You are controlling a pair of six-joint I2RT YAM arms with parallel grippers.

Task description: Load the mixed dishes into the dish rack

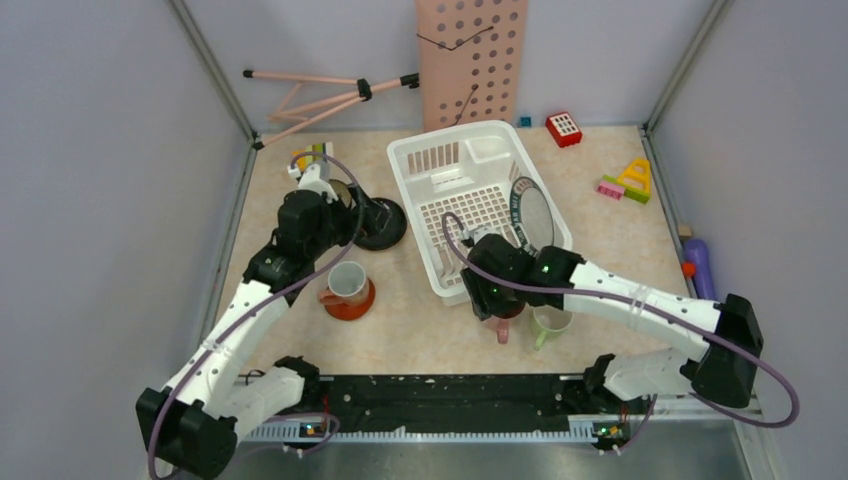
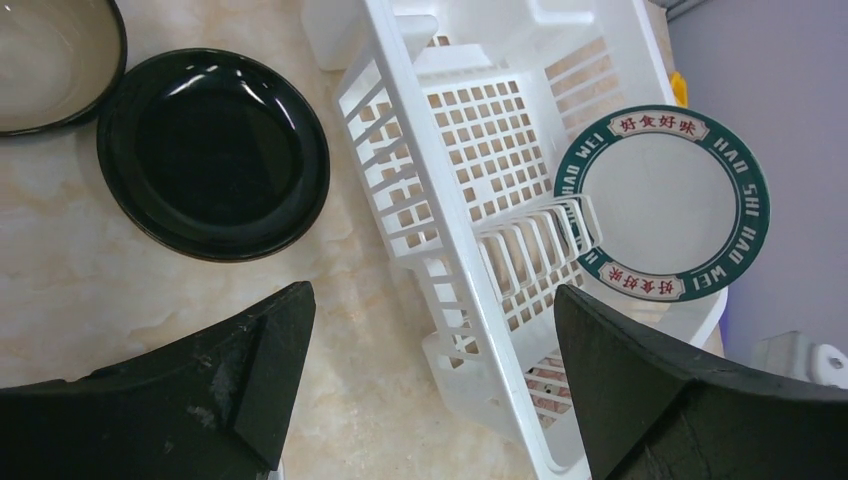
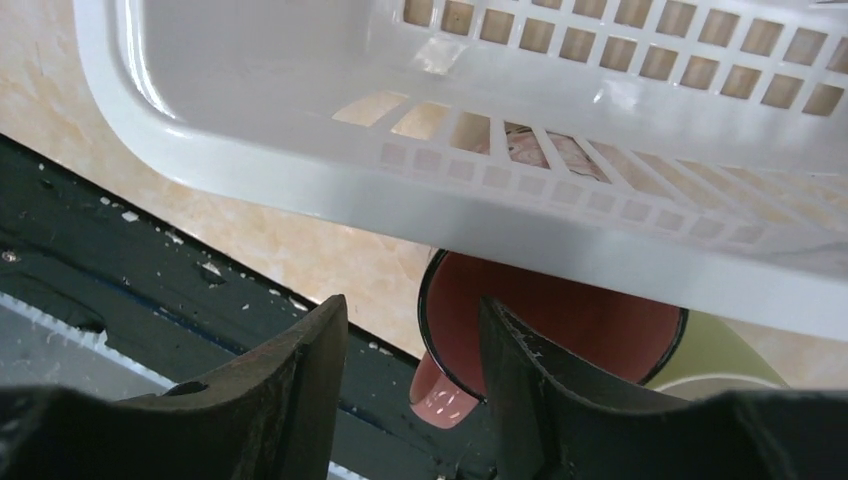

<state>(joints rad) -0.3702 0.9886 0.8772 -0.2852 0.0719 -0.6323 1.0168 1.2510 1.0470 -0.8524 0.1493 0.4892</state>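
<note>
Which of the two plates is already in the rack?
The green-rimmed lettered plate: it stands upright against the prongs of the dish rack. The black plate lies flat on the table beside it.

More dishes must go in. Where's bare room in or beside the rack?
Bare: dish rack floor left of the lettered plate; table between rack and toy blocks. Crowded: its near edge, with right pincer, pink mug, green mug.
</note>
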